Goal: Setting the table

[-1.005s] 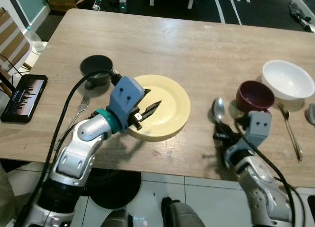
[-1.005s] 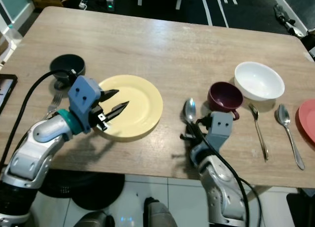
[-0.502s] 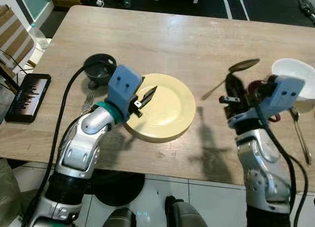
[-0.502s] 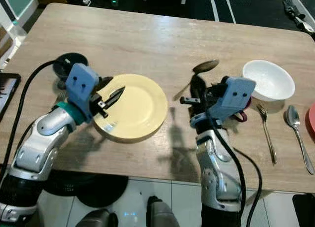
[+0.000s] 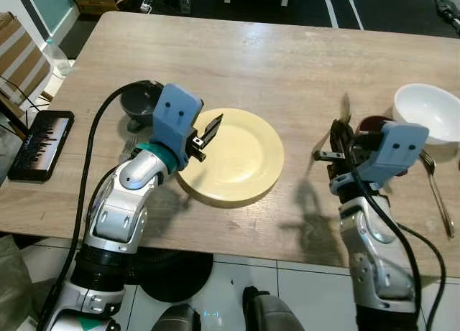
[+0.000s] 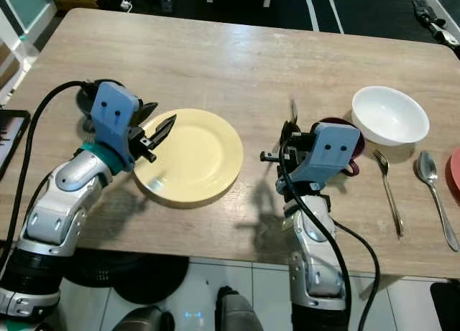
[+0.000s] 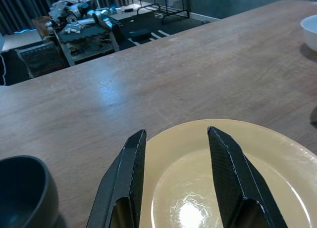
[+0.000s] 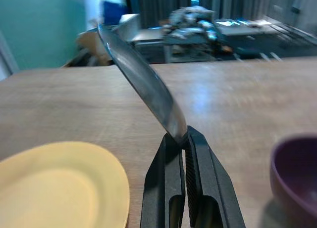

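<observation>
Both eye views look steeply down from the head onto the wooden counter [image 5: 287, 65], sharing nearly the same scene. The left wrist view skims low across the yellow plate [image 7: 233, 183]. The right wrist view looks level past the plate's edge toward the room.

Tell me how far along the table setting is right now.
Partly done. The yellow plate lies on the table with the dark cup beside it. In hand: the right gripper is shut on a spoon, held above the table between the plate and the maroon cup. The left gripper hovers open over the plate's edge. Left: laying the spoon beside the plate.
</observation>
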`<state>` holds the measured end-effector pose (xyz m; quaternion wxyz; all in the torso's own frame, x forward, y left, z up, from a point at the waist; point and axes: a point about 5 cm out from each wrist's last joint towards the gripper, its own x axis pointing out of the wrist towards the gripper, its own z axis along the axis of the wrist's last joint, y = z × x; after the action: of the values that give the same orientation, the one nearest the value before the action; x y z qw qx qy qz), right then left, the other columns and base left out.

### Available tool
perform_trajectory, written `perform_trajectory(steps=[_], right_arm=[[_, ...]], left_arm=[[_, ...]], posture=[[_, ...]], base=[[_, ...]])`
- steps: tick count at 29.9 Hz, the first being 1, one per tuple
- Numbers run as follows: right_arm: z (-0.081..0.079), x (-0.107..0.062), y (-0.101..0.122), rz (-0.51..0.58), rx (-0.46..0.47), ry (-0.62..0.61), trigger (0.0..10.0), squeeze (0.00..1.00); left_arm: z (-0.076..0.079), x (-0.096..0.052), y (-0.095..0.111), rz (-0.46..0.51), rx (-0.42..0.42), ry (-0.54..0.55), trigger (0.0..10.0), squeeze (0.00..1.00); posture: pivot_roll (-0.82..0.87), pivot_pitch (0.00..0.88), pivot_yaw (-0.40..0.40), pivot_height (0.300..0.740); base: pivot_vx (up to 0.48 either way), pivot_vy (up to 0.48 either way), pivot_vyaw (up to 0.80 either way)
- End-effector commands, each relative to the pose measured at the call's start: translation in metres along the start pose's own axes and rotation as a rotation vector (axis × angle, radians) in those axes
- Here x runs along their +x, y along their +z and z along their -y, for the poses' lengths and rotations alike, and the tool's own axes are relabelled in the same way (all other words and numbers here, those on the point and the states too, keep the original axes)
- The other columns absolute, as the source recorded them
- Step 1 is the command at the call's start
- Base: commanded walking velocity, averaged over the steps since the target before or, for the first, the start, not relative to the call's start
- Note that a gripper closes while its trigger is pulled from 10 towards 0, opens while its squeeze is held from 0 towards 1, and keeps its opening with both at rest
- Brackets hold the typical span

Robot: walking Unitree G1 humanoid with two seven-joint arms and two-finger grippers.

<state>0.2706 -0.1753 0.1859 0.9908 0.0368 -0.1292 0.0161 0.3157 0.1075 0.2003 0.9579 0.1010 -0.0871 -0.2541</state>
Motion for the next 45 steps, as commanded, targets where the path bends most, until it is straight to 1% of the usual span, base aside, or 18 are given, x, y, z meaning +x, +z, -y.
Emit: perform_trajectory(steps=[1,6,13,14,15,16,17,18,19,22,23,24,30,32,35,36,39,45], right_arm=[[0.007,-0.004,0.006,0.005,-0.006,0.028,10.0,0.00],[0.012,-0.005,0.012,0.023,-0.016,0.073,10.0,0.00],[0.006,-0.001,-0.003,-0.009,0.073,0.020,10.0,0.00],[0.005,-0.001,-0.007,-0.020,0.101,0.006,4.7,0.00],[0.003,-0.001,-0.010,-0.026,0.122,-0.003,8.0,0.00],[0.003,-0.001,-0.010,-0.026,0.122,-0.003,8.0,0.00],[0.003,0.000,-0.011,-0.027,0.149,-0.012,10.0,0.00],[0.003,0.000,-0.011,-0.027,0.149,-0.012,10.0,0.00],[0.003,0.001,-0.010,-0.024,0.171,-0.021,9.0,0.00],[0.005,0.003,-0.010,-0.019,0.194,-0.038,10.0,0.00],[0.006,0.004,-0.009,-0.010,0.217,-0.053,4.2,0.00],[0.008,0.004,-0.008,-0.002,0.237,-0.065,0.0,0.00],[0.010,0.004,-0.005,0.015,0.248,-0.061,0.0,0.00],[0.008,0.005,-0.006,0.000,0.176,-0.037,10.0,0.00],[0.005,0.005,-0.009,-0.014,0.102,-0.008,10.0,0.00],[0.002,0.006,-0.010,-0.017,0.078,0.020,10.0,1.00],[0.000,0.006,-0.011,-0.019,0.064,0.040,10.0,1.00],[-0.028,0.015,-0.036,-0.151,-0.047,0.238,10.0,1.00]], left_arm=[[0.002,0.001,-0.005,-0.022,-0.001,-0.008,10.0,0.00],[0.005,0.002,-0.007,-0.024,-0.008,-0.010,10.0,0.00],[0.006,0.003,-0.007,-0.022,-0.011,-0.007,10.0,0.00],[0.005,0.003,-0.007,-0.024,-0.009,-0.004,10.0,0.00],[0.004,0.003,-0.007,-0.025,-0.008,-0.003,10.0,0.00],[0.004,0.003,-0.007,-0.025,-0.008,-0.003,10.0,0.00],[0.003,0.002,-0.007,-0.026,-0.006,-0.001,10.0,0.00],[0.003,0.002,-0.007,-0.026,-0.006,-0.001,10.0,0.00],[0.003,0.002,-0.007,-0.027,-0.005,0.000,10.0,0.00],[0.003,0.002,-0.007,-0.028,-0.005,0.000,10.0,0.00],[0.004,0.002,-0.007,-0.028,-0.005,0.000,10.0,0.00],[0.004,0.002,-0.007,-0.028,-0.006,-0.001,10.0,0.00],[0.004,0.003,-0.008,-0.028,-0.010,0.003,10.0,0.00],[0.004,0.003,-0.008,-0.029,-0.009,0.005,10.0,0.00],[0.003,0.004,-0.007,-0.028,-0.010,0.010,10.0,0.00],[0.002,0.004,-0.007,-0.029,-0.009,0.012,10.0,0.00],[0.002,0.005,-0.007,-0.029,-0.009,0.012,10.0,0.00],[0.002,0.001,-0.009,-0.041,-0.004,0.009,10.0,0.00]], posture=[[0.01,0.054,0.051,0.740],[0.01,0.054,0.051,0.740],[0.01,0.053,0.042,0.740],[0.02,0.055,0.043,0.740],[0.02,0.055,0.043,0.740],[0.02,0.055,0.043,0.740],[0.02,0.057,0.045,0.740],[0.02,0.057,0.045,0.740],[0.02,0.058,0.045,0.740],[0.02,0.058,0.044,0.740],[0.02,0.058,0.043,0.740],[0.02,0.057,0.042,0.740],[0.02,0.059,0.041,0.740],[0.02,0.062,0.040,0.740],[0.02,0.063,0.039,0.740],[0.02,0.064,0.039,0.740],[0.02,0.064,0.039,0.740],[0.04,0.081,0.044,0.740]], base=[[0.000,0.000,0.00],[0.000,0.000,0.00],[0.000,0.000,0.00],[0.000,0.000,0.00],[0.000,0.000,0.00],[0.000,0.000,0.00],[0.000,0.000,0.00],[0.000,0.000,0.00],[0.000,0.000,0.00],[0.000,0.000,0.00],[0.000,0.000,0.00],[0.000,0.000,0.00],[0.000,0.000,0.00],[0.000,0.000,0.00],[0.000,0.000,0.00],[0.000,0.000,0.00],[0.000,0.000,0.00],[0.000,0.000,0.00]])
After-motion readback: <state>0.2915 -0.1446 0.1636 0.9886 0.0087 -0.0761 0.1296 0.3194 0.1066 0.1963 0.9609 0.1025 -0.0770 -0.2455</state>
